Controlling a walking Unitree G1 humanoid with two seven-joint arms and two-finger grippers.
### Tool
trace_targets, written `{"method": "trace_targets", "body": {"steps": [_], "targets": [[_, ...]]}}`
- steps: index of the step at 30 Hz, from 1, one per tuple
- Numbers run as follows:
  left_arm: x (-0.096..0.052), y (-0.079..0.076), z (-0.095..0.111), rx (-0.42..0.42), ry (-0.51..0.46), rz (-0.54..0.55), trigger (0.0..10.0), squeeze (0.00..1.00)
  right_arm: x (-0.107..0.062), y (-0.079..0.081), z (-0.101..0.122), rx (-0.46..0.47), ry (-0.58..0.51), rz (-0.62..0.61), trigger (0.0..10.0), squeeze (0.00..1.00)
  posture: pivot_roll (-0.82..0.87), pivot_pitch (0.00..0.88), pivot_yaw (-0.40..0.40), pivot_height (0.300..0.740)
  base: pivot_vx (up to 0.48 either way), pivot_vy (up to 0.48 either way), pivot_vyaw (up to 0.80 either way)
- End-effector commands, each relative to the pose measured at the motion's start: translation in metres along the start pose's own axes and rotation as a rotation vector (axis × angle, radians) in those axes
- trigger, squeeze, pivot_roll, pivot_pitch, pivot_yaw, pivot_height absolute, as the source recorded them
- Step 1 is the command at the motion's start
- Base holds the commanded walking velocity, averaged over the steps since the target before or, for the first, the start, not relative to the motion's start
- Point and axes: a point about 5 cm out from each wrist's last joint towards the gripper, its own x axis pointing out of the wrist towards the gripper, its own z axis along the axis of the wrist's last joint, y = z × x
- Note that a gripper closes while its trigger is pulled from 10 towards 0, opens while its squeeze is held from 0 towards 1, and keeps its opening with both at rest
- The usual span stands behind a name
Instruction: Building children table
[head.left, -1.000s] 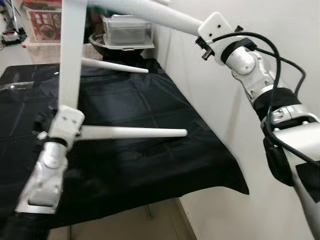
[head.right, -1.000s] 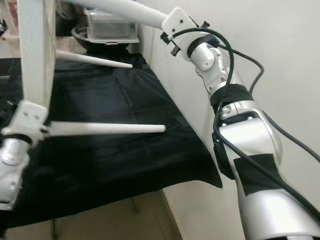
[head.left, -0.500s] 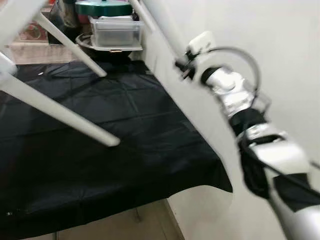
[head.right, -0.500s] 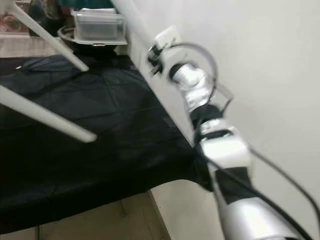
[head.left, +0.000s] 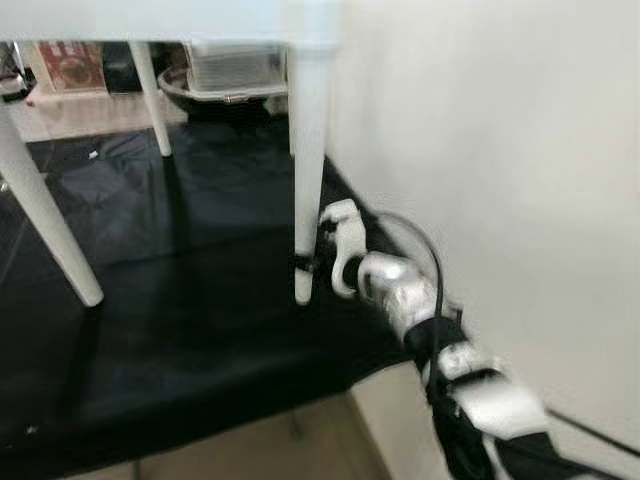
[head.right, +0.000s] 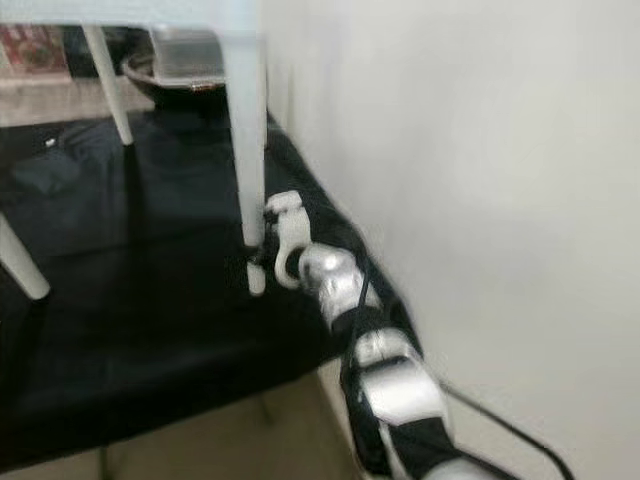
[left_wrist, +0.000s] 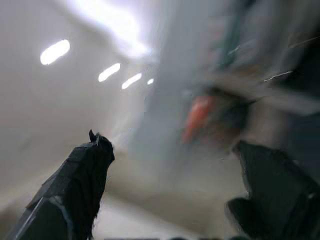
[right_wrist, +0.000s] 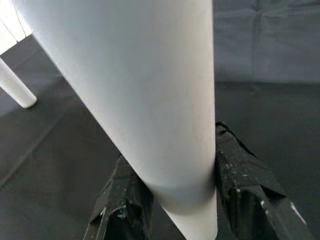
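**Children's table upright, one leg still in the right tool's grip**

The white children's table (head.left: 200, 20) stood upright on the black cloth (head.left: 180, 330), its top cut off by the upper edge of the head views. Three legs could be made out: the near leg (head.left: 305, 170) close to the wall (head.left: 500, 180), another leg (head.left: 45, 230) toward the robot's left, and a third leg (head.left: 150, 95) further back. The right tool (head.left: 312, 262) was clamped low on the near leg, one black finger (right_wrist: 240, 185) on each side of it, just above the foot. The left tool (left_wrist: 170, 195) had its fingers apart around nothing, against a blurred background.

The risk, as I judged it, lay in the release. If the right tool pulled away sideways before fully opening, it could drag the leg and skid or tip the light table on the loose cloth. The foot stood near the cloth's hanging edge, so a shove outward might drop it off. The clear container (head.left: 235, 65) and dark bowl (head.left: 200, 95) behind stood well apart from the table
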Motion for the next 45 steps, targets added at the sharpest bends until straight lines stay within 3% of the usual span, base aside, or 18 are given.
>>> {"method": "trace_targets", "body": {"steps": [1, 4, 5, 6, 7, 8, 12, 15, 16, 17, 18, 20, 23, 29, 33, 34, 35, 45], "targets": [[0.001, -0.017, 0.010, -0.032, -0.068, -0.097, 10.0, 0.00, 0.006, 0.016, -0.026, 0.112, 0.097, 0.045, 0.0, 0.00, 0.14, 0.000, -0.057, 0.740, 0.000, 0.000, 0.00], [-0.005, -0.040, 0.014, -0.053, -0.108, -0.181, 10.0, 0.00, 0.009, 0.018, -0.023, 0.158, 0.072, 0.000, 0.0, 0.00, 0.13, 0.000, -0.061, 0.740, 0.000, 0.000, 0.00], [-0.007, -0.048, 0.016, -0.068, -0.119, -0.191, 10.0, 0.00, 0.008, 0.015, -0.021, 0.176, 0.068, -0.031, 2.8, 0.00, 0.13, 0.000, -0.065, 0.740, 0.000, 0.000, 0.00], [-0.008, -0.053, 0.018, -0.078, -0.126, -0.191, 10.0, 0.00, 0.006, 0.012, -0.019, 0.182, 0.058, -0.065, 10.0, 0.00, 0.13, 0.000, -0.064, 0.740, 0.000, 0.000, 0.00], [-0.011, -0.057, 0.023, -0.108, -0.136, -0.181, 10.0, 0.00, 0.002, 0.006, -0.014, 0.132, 0.008, -0.102, 10.0, 0.72, 0.13, 0.000, -0.067, 0.740, 0.000, 0.000, 0.00], [-0.013, -0.060, 0.026, -0.133, -0.144, -0.174, 10.0, 0.00, -0.004, 0.003, -0.010, 0.103, -0.037, -0.125, 10.0, 1.00, 0.13, 0.000, -0.068, 0.740, 0.000, 0.000, 0.00], [-0.018, -0.065, 0.033, -0.181, -0.153, -0.162, 10.0, 0.00, -0.013, -0.002, -0.002, 0.075, -0.105, -0.156, 10.0, 1.00, 0.12, 0.000, -0.067, 0.740, 0.000, 0.000, 0.00], [-0.028, -0.077, 0.042, -0.299, -0.148, -0.157, 10.0, 0.00, -0.026, -0.008, 0.001, 0.071, -0.152, -0.214, 10.0, 1.00, 0.12, 0.000, -0.068, 0.740, 0.000, 0.000, 0.00], [-0.034, -0.090, 0.048, -0.395, -0.128, -0.141, 10.0, 0.00, -0.034, -0.012, 0.002, 0.054, -0.189, -0.257, 10.0, 1.00, 0.11, 0.000, -0.069, 0.740, 0.000, 0.000, 0.00], [-0.034, -0.090, 0.048, -0.395, -0.128, -0.141, 10.0, 0.00, -0.034, -0.012, 0.002, 0.054, -0.189, -0.257, 10.0, 1.00, 0.11, 0.000, -0.069, 0.740, 0.000, 0.000, 0.00], [-0.041, -0.103, 0.054, -0.489, -0.102, -0.123, 10.0, 0.00, -0.041, -0.017, 0.003, 0.035, -0.225, -0.301, 10.0, 1.00, 0.11, 0.000, -0.070, 0.740, 0.000, 0.000, 0.00], [-0.042, -0.105, 0.055, -0.505, -0.097, -0.119, 10.0, 0.00, -0.043, -0.017, 0.003, 0.032, -0.231, -0.310, 10.0, 1.00, 0.11, 0.000, -0.070, 0.740, 0.000, 0.000, 0.00], [-0.061, -0.152, 0.077, -0.722, 0.024, -0.107, 10.0, 0.00, -0.070, -0.025, 0.007, -0.088, -0.316, -0.398, 10.0, 1.00, 0.11, 0.000, -0.080, 0.740, 0.000, 0.000, 0.00], [-0.081, -0.186, 0.095, -0.868, 0.132, -0.132, 10.0, 0.00, -0.092, -0.025, -0.011, -0.137, -0.273, -0.422, 10.0, 1.00, 0.10, 0.000, -0.087, 0.740, 0.000, 0.000, 0.00], [-0.085, -0.194, 0.100, -0.894, 0.165, -0.140, 10.0, 0.00, -0.098, -0.022, -0.020, -0.147, -0.240, -0.410, 10.0, 1.00, 0.09, 0.000, -0.086, 0.740, 0.000, 0.000, 0.00], [-0.088, -0.199, 0.104, -0.927, 0.195, -0.142, 10.0, 0.00, -0.102, -0.018, -0.025, -0.151, -0.217, -0.394, 10.0, 0.82, 0.09, 0.000, -0.084, 0.740, 0.000, 0.000, 0.00], [-0.090, -0.202, 0.106, -0.941, 0.217, -0.147, 10.0, 0.00, -0.105, -0.015, -0.028, -0.148, -0.205, -0.372, 10.0, 0.00, 0.09, 0.000, -0.082, 0.740, 0.000, 0.000, 0.00], [-0.100, -0.207, 0.111, -1.010, 0.288, -0.153, 10.0, 0.00, -0.120, -0.019, -0.034, -0.127, -0.190, -0.377, 10.0, 0.00, 0.08, 0.000, -0.086, 0.740, 0.000, 0.000, 0.00]]}}
